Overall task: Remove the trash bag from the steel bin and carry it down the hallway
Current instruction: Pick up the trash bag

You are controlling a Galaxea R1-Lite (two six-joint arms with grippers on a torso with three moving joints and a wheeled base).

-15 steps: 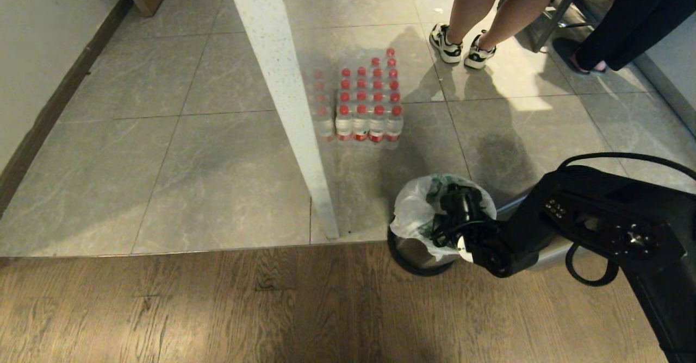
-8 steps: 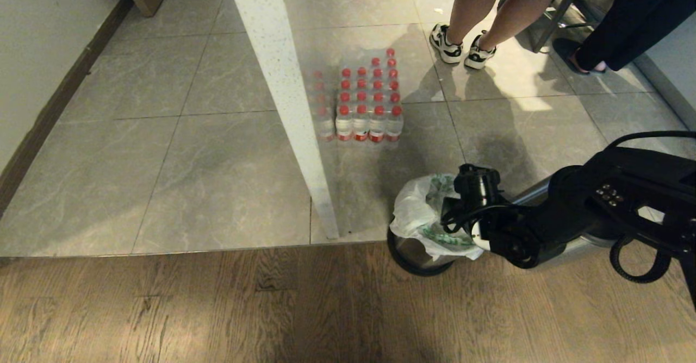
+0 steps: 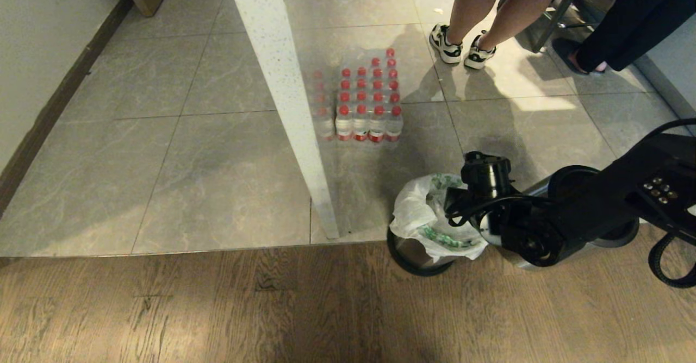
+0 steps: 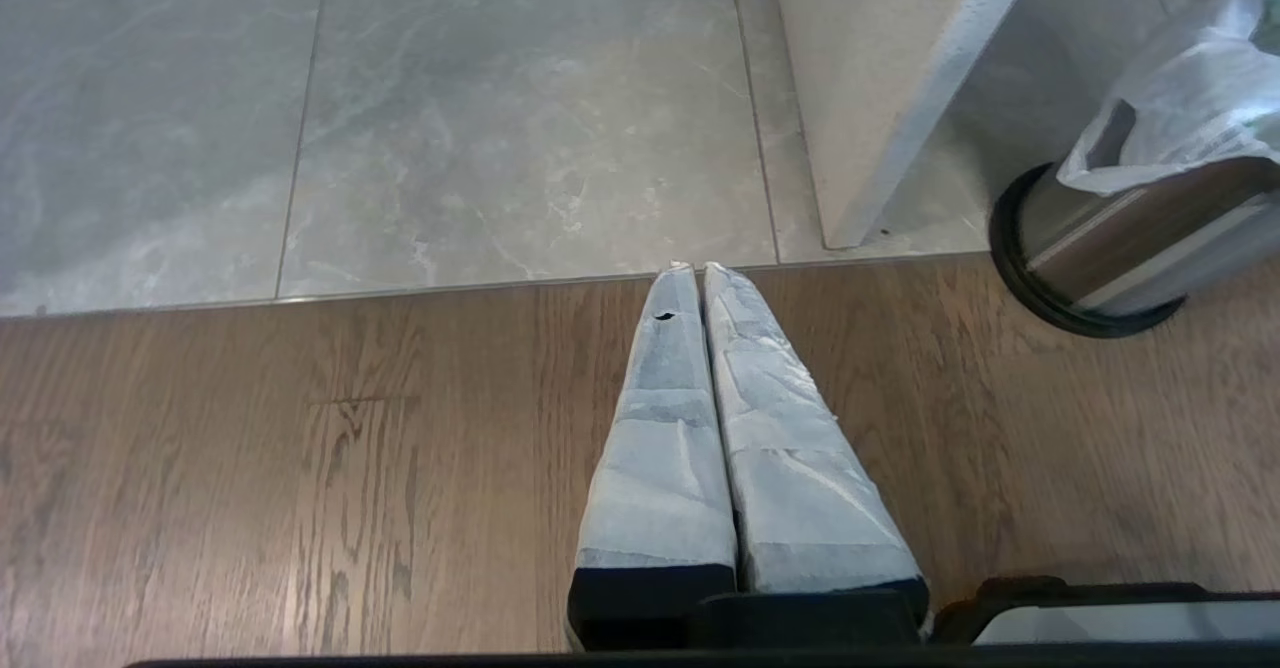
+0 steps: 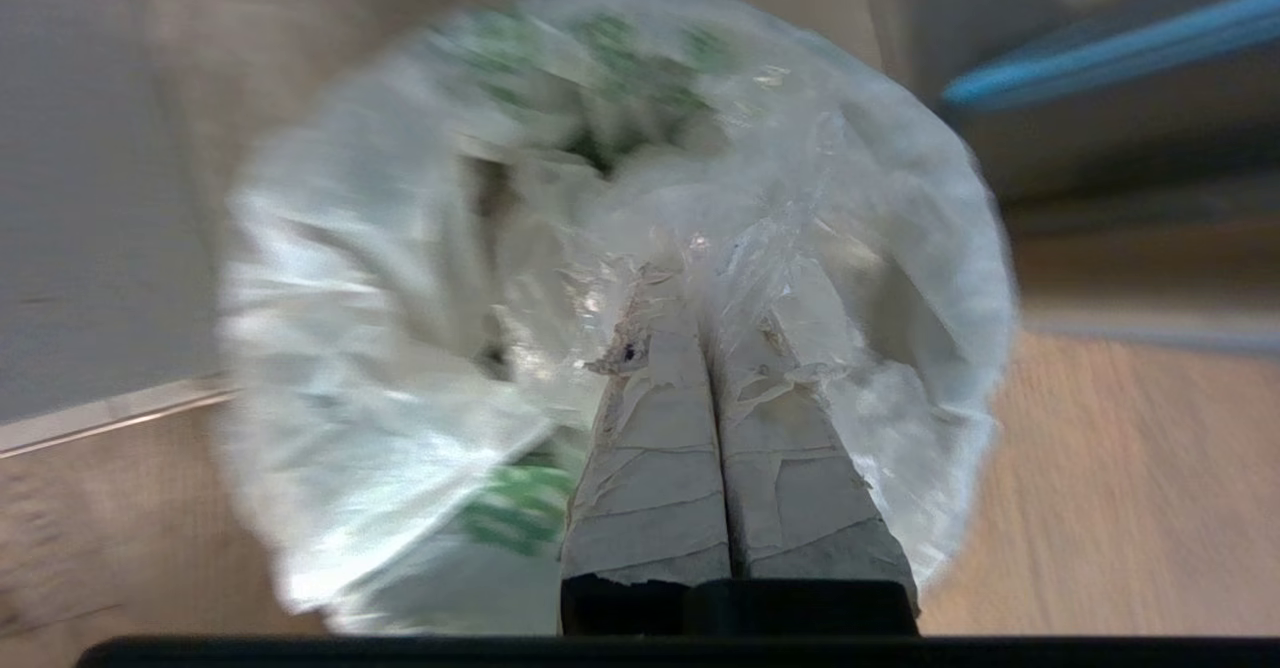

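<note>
At the floor seam, tile meeting wood, ahead of the parked left fingers:
Hallway point(image 3: 179, 151): grey marbled tiles, beyond both pairs of fingers; a white pillar point(image 3: 283, 96) stands in it.
Bottle pack point(image 3: 364, 99): red-capped, on the tiles past the bin, well apart from either gripper.
People: two pairs of legs, far side of the tiles.
Steel bin point(image 3: 416, 257): on the wood, directly below the right fingers.
Trash bag point(image 3: 416, 216): still lining the bin, draped over its rim.
Right gripper point(image 5: 700, 333): pressed together on a pinch of bag film, tips inside the bag mouth.
Left gripper point(image 4: 695, 278): closed, empty, low over the wood, the bin off to one side.
Step advice: judged as the lift-out; draw straight up, slowly, so the bin stays put and the thin film does not tear.
View differences: only the right wrist view shows the pinch; the head view hides those fingertips behind the wrist; only the head view shows a black loop on the right arm.
</note>
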